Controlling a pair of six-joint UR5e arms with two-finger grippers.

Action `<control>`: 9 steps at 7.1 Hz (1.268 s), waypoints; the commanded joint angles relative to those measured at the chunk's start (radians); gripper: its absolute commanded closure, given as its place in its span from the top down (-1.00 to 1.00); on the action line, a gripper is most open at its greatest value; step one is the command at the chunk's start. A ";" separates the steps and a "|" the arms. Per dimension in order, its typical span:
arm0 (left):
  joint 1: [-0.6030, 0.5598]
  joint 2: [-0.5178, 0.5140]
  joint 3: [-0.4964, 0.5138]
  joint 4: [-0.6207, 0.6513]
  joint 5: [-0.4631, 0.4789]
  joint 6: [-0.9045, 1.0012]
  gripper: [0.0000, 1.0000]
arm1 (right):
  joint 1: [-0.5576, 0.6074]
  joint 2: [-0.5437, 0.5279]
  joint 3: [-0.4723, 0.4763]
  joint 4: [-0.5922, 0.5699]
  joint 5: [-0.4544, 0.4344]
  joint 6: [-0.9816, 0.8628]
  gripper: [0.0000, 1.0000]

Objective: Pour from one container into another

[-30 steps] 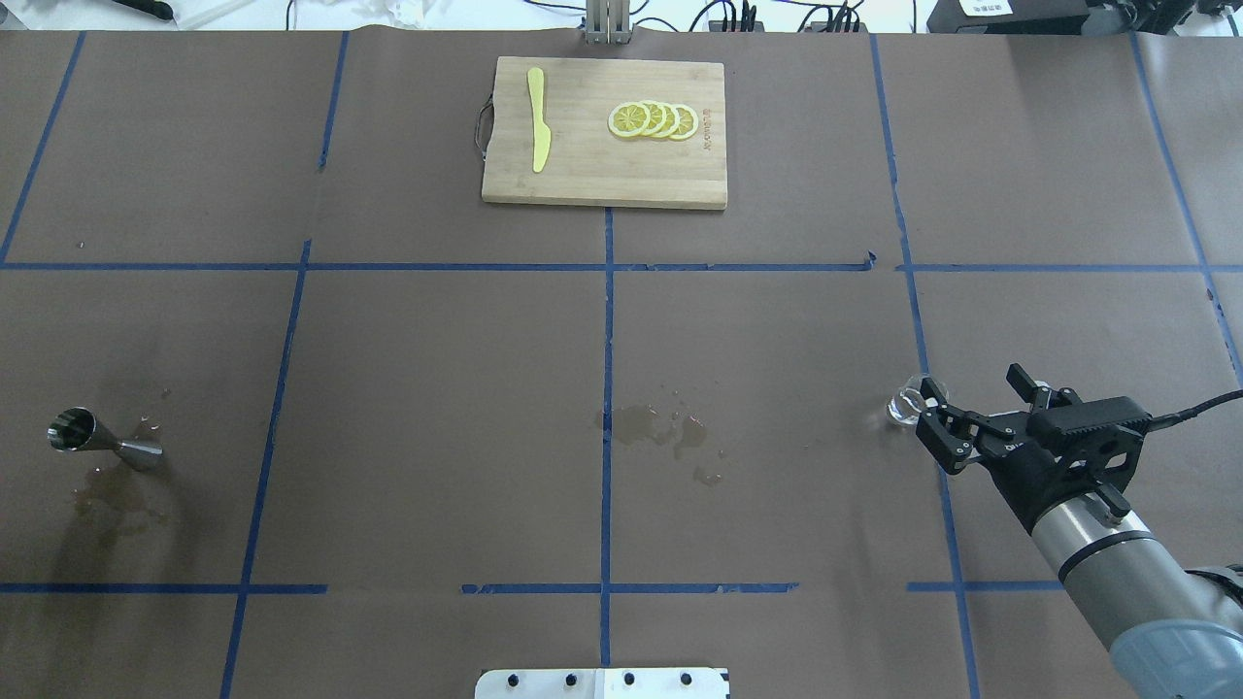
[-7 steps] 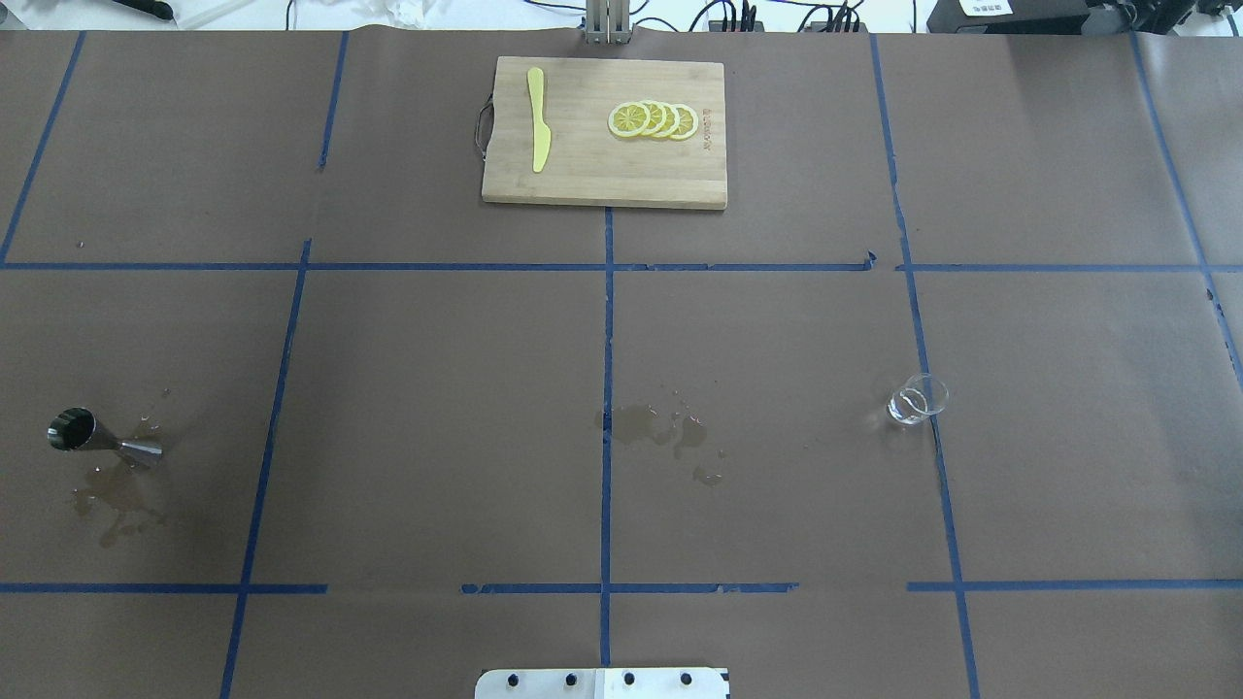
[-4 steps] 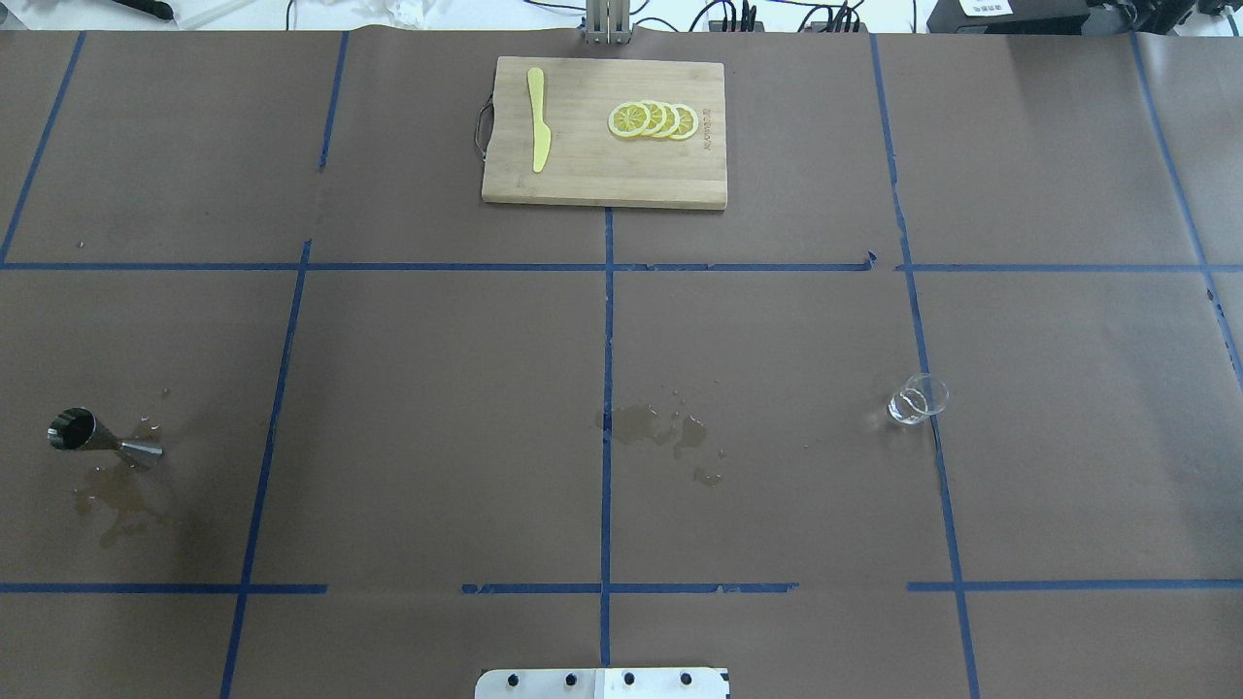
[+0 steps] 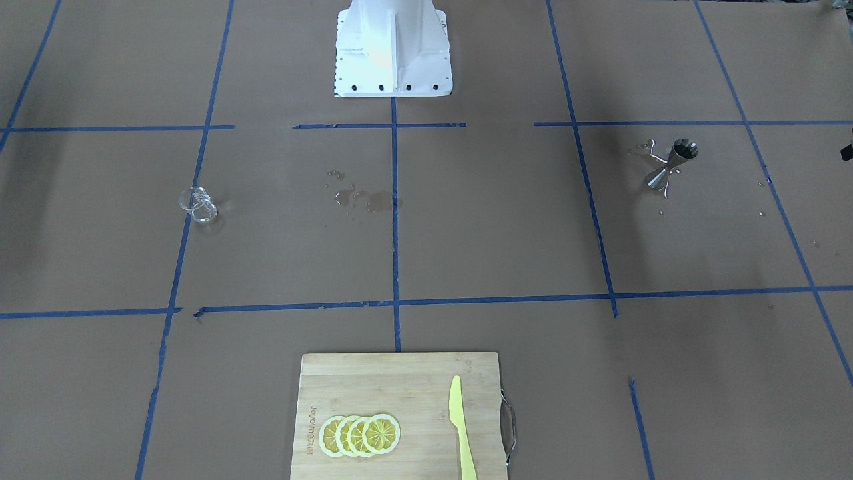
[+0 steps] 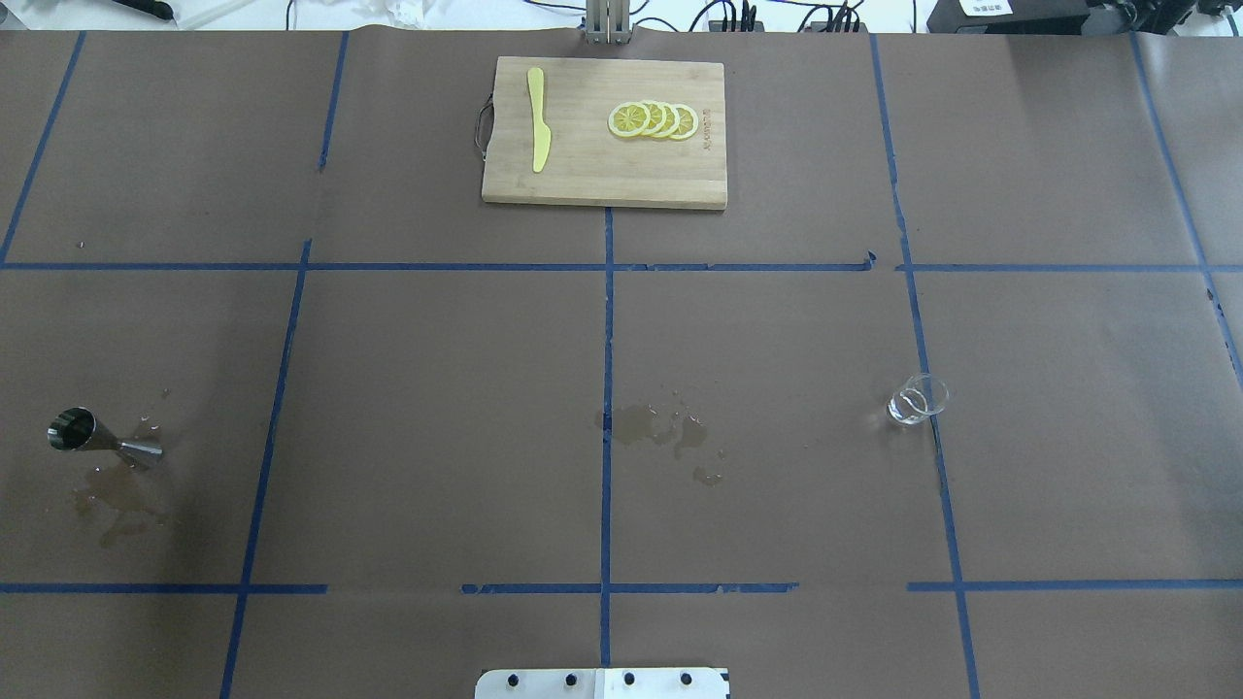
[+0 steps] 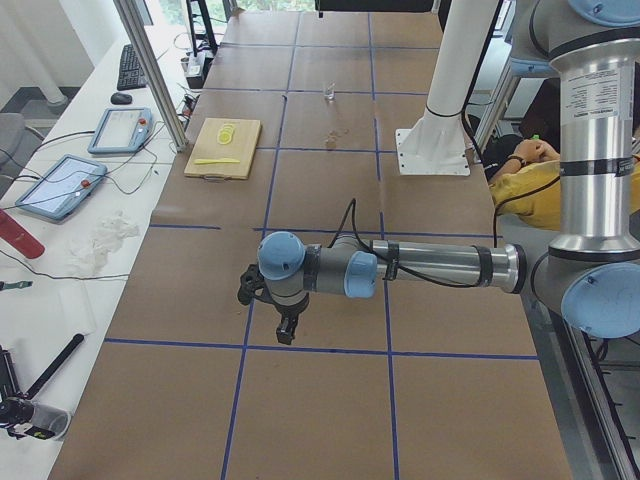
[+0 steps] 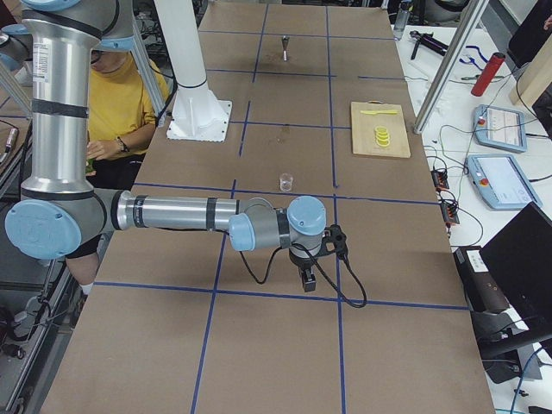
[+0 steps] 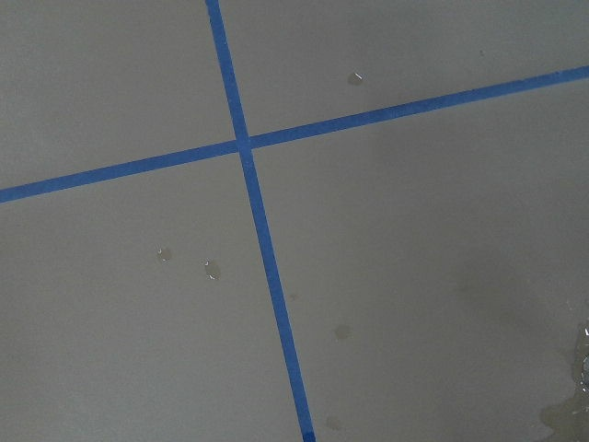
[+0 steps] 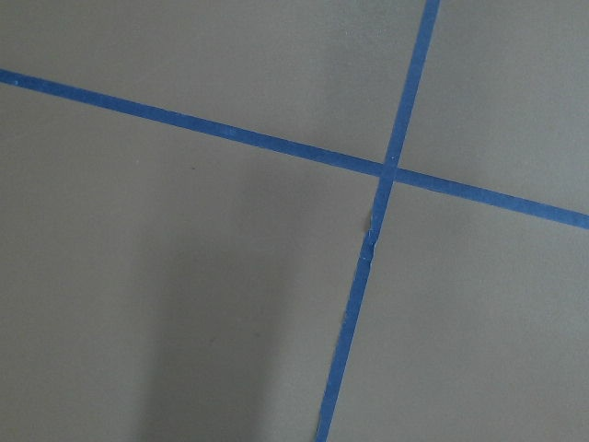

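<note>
Nearest the robot, both arms hang low over the bare desk (image 5: 437, 369) at opposite ends. Neither the left end effector (image 6: 285, 328) nor the right end effector (image 7: 305, 278) holds a vessel, and I cannot tell how far either is open. The glass cup (image 5: 917, 400) stands upright on the robot's right, with the jigger (image 5: 102, 439) well apart on its left. Wet patches (image 5: 117, 500) beside the jigger suggest the pouring is done. Farthest off lies a cutting board (image 5: 602, 184).

Jigger (image 5: 97, 438) at left, glass cup (image 5: 917, 400) at right, cutting board (image 5: 592, 165) far centre.

The cutting board (image 5: 583, 165) bears a small burnt-in mark (image 5: 707, 126) near one edge, too small to read
</note>
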 commanded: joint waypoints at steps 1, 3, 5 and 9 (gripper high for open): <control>0.001 -0.013 0.008 -0.012 0.000 0.002 1.00 | 0.000 -0.034 0.000 0.007 0.001 0.002 1.00; 0.014 -0.080 0.031 -0.002 0.132 0.002 1.00 | 0.000 -0.039 -0.010 0.007 0.004 0.007 1.00; 0.014 -0.089 0.038 -0.005 0.156 0.008 1.00 | 0.000 -0.036 -0.010 0.007 0.003 0.017 1.00; 0.010 -0.049 0.033 -0.014 0.144 0.006 1.00 | 0.000 -0.032 -0.006 0.028 0.008 0.045 1.00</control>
